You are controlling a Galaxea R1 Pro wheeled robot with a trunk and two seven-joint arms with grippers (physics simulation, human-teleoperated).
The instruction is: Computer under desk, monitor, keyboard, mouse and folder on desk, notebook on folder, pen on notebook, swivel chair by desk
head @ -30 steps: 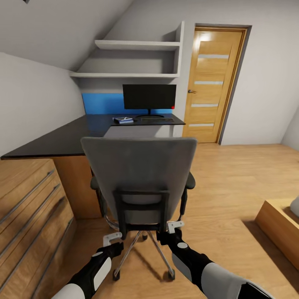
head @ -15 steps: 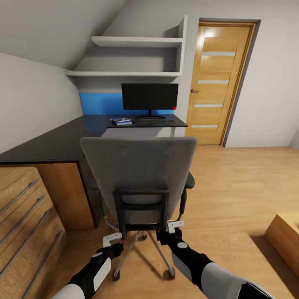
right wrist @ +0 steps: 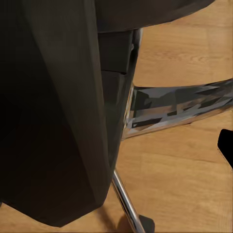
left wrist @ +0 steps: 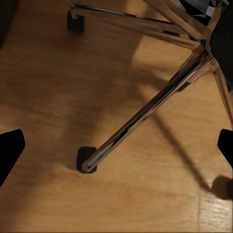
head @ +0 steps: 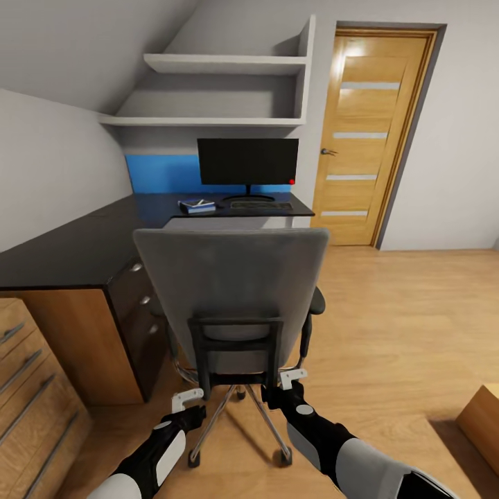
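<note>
Head view: one swivel chair (head: 232,294) stands with its grey back toward the camera, just right of the L-shaped desk (head: 69,249), whose near end carries three dark drawers (head: 142,305). At the desk's far end stand one monitor (head: 247,161), one keyboard (head: 261,205) in front of its foot, and left of that one blue folder (head: 197,206) with a small white pen (head: 202,203) on top. Two white shelves (head: 222,66) hang above, and an oak door (head: 367,135) is to the right. Two grippers reach toward the chair's lower back: the left gripper (head: 187,398) near the chrome base, the right gripper (head: 292,377) near the right armrest post; their fingers look spread, neither closed on anything.

Left wrist view: chrome base legs (left wrist: 145,114) and two casters (left wrist: 85,159) over the oak floor (left wrist: 43,97), with dark fingertips (left wrist: 9,150) set wide apart.

Right wrist view: the chair's dark back shell (right wrist: 53,111) close up beside the chrome frame (right wrist: 179,104); one fingertip (right wrist: 225,143) at the edge.
</note>
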